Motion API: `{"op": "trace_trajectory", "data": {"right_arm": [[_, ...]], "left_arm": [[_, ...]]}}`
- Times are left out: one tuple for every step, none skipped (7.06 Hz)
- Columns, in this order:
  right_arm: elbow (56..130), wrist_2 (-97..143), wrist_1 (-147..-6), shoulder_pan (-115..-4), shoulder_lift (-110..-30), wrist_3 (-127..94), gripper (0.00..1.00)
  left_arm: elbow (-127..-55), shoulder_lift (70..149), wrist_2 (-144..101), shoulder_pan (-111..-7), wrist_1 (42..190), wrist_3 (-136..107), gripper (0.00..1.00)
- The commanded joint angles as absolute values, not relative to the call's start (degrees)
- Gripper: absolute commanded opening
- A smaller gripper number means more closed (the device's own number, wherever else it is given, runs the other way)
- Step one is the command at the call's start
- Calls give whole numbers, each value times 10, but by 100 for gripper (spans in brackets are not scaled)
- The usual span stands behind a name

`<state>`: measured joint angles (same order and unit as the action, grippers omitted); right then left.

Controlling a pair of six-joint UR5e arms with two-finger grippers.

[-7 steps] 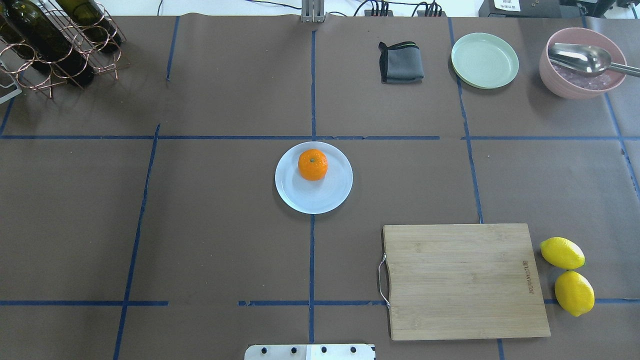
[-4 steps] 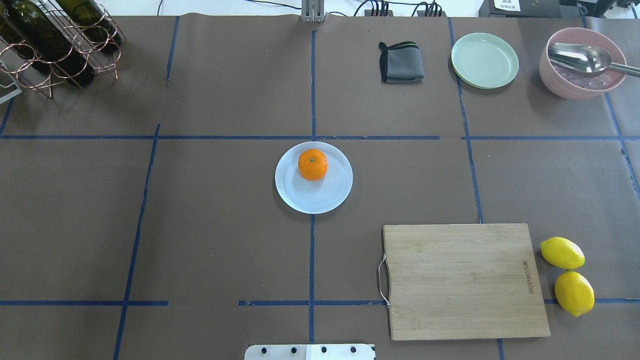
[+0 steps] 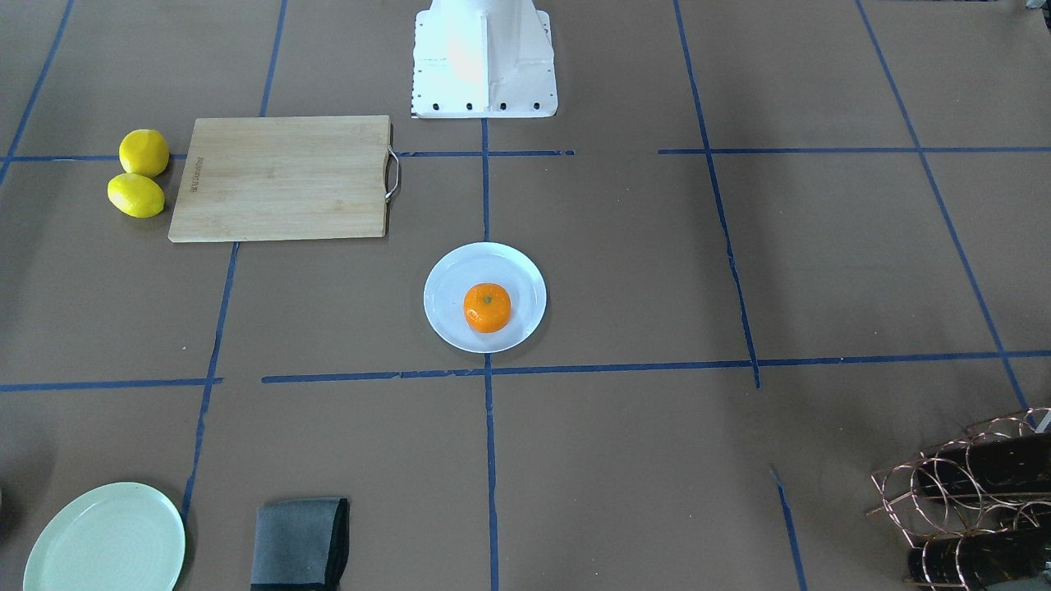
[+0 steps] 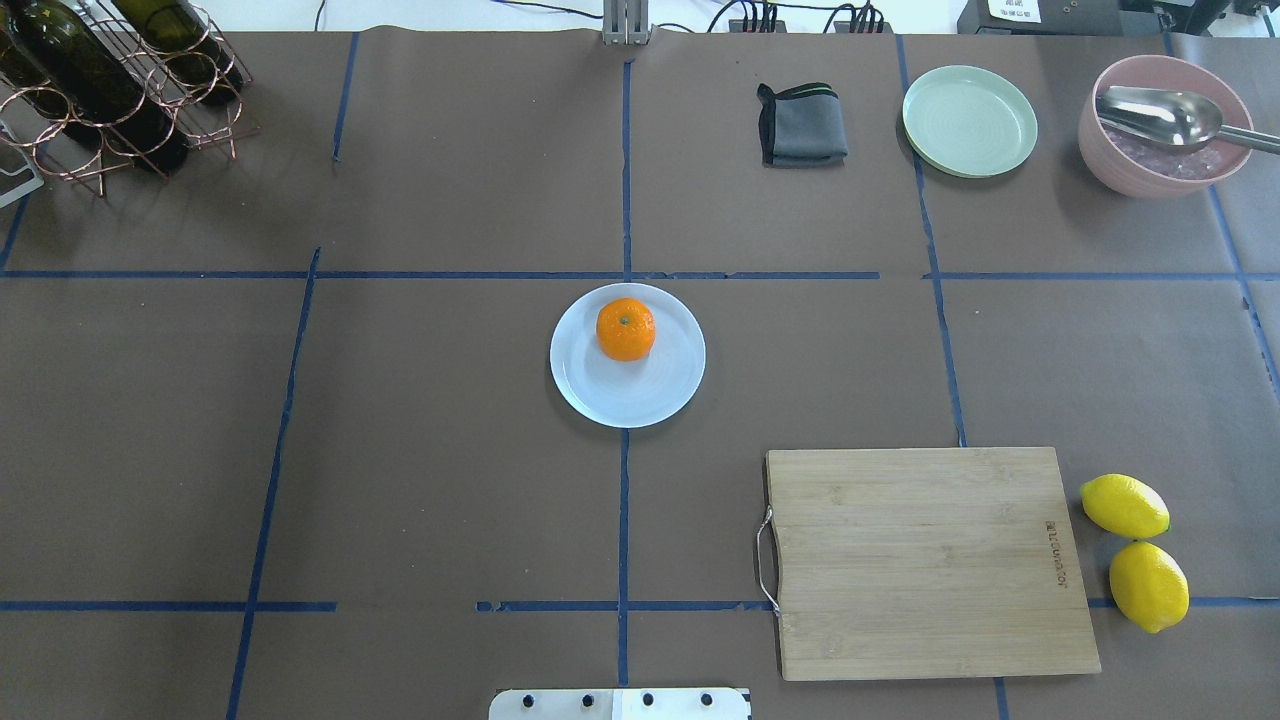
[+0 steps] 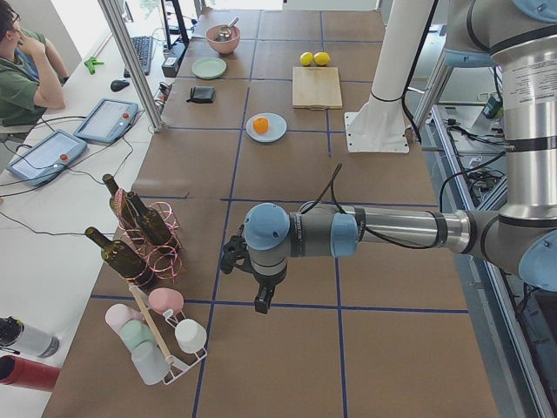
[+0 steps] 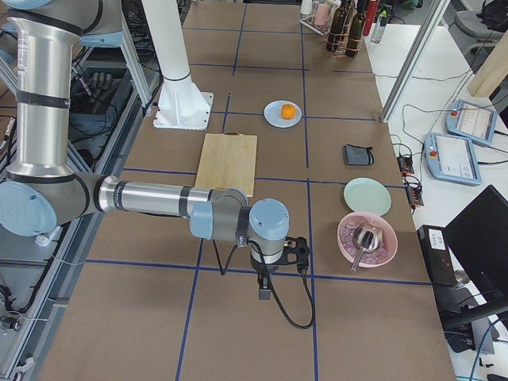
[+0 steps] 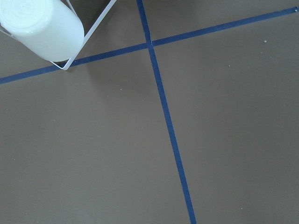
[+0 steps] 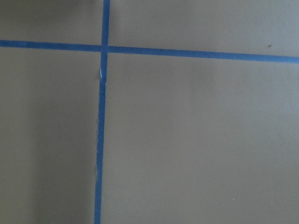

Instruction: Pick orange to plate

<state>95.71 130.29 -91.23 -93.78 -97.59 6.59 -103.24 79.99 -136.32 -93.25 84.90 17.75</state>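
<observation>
One orange (image 3: pixel 487 308) sits stem dot up on the pale bluish-white plate (image 3: pixel 443 275) in the front-facing view, a little toward the plate's lower edge, near the middle of the brown counter (image 3: pixel 739 271). A wooden cutting board (image 3: pixel 279 176) lies well apart at upper left with two lemons (image 3: pixel 144 153) just beside its end, and a pale green plate (image 3: pixel 103 538), a folded grey cloth (image 3: pixel 300 542) and a copper bottle rack (image 3: pixel 961 492) line the bottom edge. In the overhead view the orange (image 4: pixel 626 329) rests on the far half of the plate (image 4: pixel 625 400), and a pink bowl (image 4: pixel 1165 160) holding a metal spoon (image 4: pixel 1160 112) stands at the far right, near the pale green plate. In the exterior left view the left gripper (image 5: pixel 261 300) points down over the counter near a rack of cups (image 5: pixel 165 340), well apart from the orange (image 5: pixel 260 125); whether its jaws are wide or narrow cannot be told. In the exterior right view the right gripper (image 6: pixel 264 290) hangs well above the counter near the pink bowl, well apart from the orange (image 6: pixel 288 111), and the state of its jaws cannot be told either. The left wrist view shows crossing blue tape lines (image 7: pixel 149 44) on the counter and a white cup (image 7: pixel 42 28) in a wire frame at the top left corner. The right wrist view shows counter paper with another tape cross (image 8: pixel 103 48).
</observation>
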Motion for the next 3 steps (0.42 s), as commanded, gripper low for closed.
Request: {"op": "trace_trajectory", "data": {"right_arm": [[957, 1303, -912, -938, -976, 67, 100], [957, 1303, -912, -938, -976, 67, 100], [957, 1303, -912, -938, -976, 68, 100]], "left_arm": [[-1034, 799, -1363, -933, 849, 178, 100], [-1034, 799, -1363, -933, 849, 178, 100], [-1033, 799, -1363, -933, 849, 178, 100]]}}
